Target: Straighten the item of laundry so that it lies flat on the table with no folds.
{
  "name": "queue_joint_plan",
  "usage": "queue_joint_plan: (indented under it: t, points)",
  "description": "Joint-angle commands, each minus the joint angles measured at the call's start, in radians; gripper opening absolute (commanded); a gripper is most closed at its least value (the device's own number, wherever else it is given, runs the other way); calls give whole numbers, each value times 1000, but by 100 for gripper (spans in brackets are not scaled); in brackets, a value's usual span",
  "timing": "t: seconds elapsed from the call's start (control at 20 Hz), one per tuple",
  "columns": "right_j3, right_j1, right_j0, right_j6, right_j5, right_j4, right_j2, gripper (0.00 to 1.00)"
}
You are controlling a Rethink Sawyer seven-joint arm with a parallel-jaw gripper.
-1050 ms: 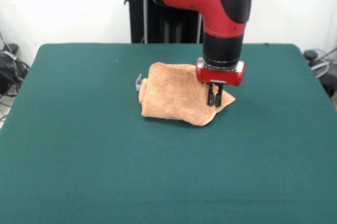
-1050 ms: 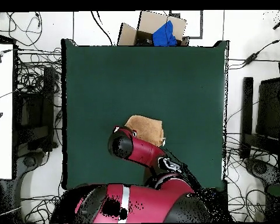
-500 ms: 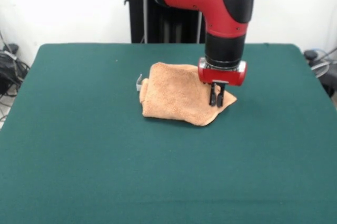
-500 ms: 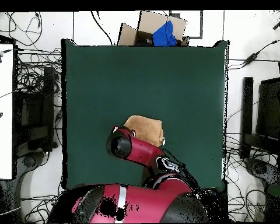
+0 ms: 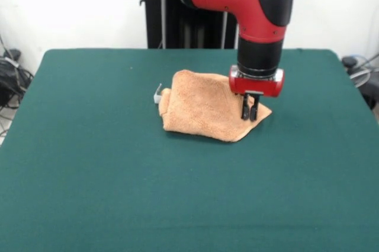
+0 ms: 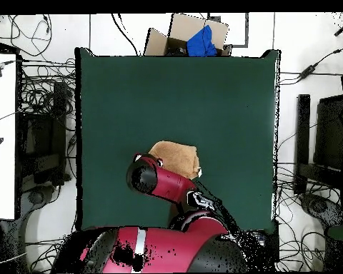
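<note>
The item of laundry (image 5: 201,107), an orange-tan towel, lies folded and bunched on the green table (image 5: 89,175), a little behind its middle. A small white tag (image 5: 157,93) sticks out at its left edge. My gripper (image 5: 250,111) hangs straight down at the towel's right corner, its fingers close together and pinching the cloth there. In the overhead view the red arm covers the gripper, and only part of the towel (image 6: 176,152) shows on the table (image 6: 167,85) beyond the arm.
A cardboard box (image 6: 192,36) with something blue in it stands past the table's far edge in the overhead view. Cables and dark equipment (image 6: 324,135) lie along both sides, with a white bench (image 6: 1,135) at the left.
In the front view the gripper has moved slightly right, and the towel's right corner and left edge have shifted right with it.
</note>
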Motion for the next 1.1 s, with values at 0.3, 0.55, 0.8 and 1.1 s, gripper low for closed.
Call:
queue_joint_plan:
  t: [0.3,0.55,0.8,1.1]
  points:
    - [-52,63,35,270,-21,60,167,0]
    - [-65,72,33,271,-21,65,180,0]
    - [-71,69,52,277,-14,83,171,0]
    - [-78,52,118,301,2,154,136,0]
